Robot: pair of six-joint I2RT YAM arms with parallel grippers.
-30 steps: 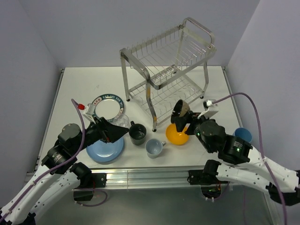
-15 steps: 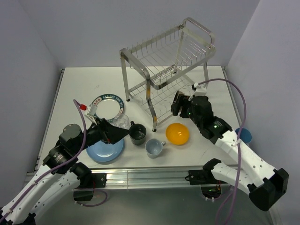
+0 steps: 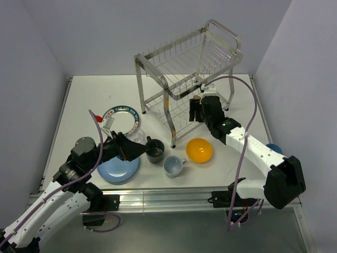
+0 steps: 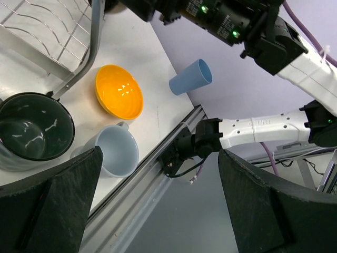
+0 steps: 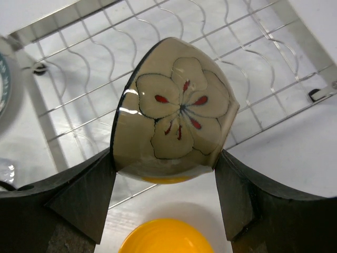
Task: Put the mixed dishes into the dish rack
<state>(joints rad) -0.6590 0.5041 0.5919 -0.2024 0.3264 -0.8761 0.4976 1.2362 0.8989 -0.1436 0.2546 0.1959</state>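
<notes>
My right gripper [image 3: 197, 110] [image 5: 166, 176] is shut on a beige bowl painted with a flower [image 5: 174, 110], held on its side over the lower wire shelf of the silver dish rack [image 3: 189, 68] [image 5: 79, 68]. The orange bowl [image 3: 199, 149] [image 5: 166, 237] lies on the table just below it. My left gripper [image 3: 138, 150] [image 4: 158, 211] is open and empty above the light blue plate [image 3: 118, 168], between the clear glass [image 3: 138, 135] and the dark mug [image 3: 154, 150] [image 4: 34, 132]. The pale grey-blue mug [image 3: 172, 165] [image 4: 113, 153] stands near the front edge.
The white plate with a green patterned rim [image 3: 121, 118] lies left of the rack. The blue cup [image 3: 273, 149] [image 4: 190, 77] stands upright at the right edge, partly behind the right arm. Grey walls close in the table on three sides.
My right arm has carried the flowered bowl from beside the orange bowl away and down to the rack's lower shelf. My left gripper has shifted slightly right.
</notes>
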